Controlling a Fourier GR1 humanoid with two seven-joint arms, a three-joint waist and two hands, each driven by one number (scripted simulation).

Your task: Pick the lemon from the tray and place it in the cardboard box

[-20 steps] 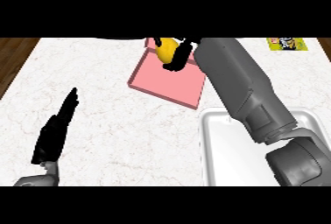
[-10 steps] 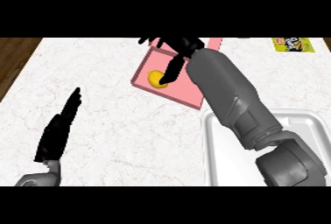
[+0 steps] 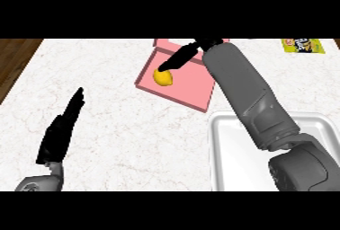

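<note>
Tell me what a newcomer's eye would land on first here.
The yellow lemon in the pink box at the counter's far middle, with the right hand stretched over it, fingers pointing at it. Next, the white tray at lower right, and the left hand resting open at lower left.

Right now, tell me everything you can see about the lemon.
The lemon is small, oval and plain yellow, with a smooth-looking skin. It lies in the pink box, near the box's left edge, and is not lifted. The right hand reaches over it with straight dark fingers, whose tips meet or overlap the lemon's top; actual contact cannot be confirmed. Nothing else touches it.
</note>
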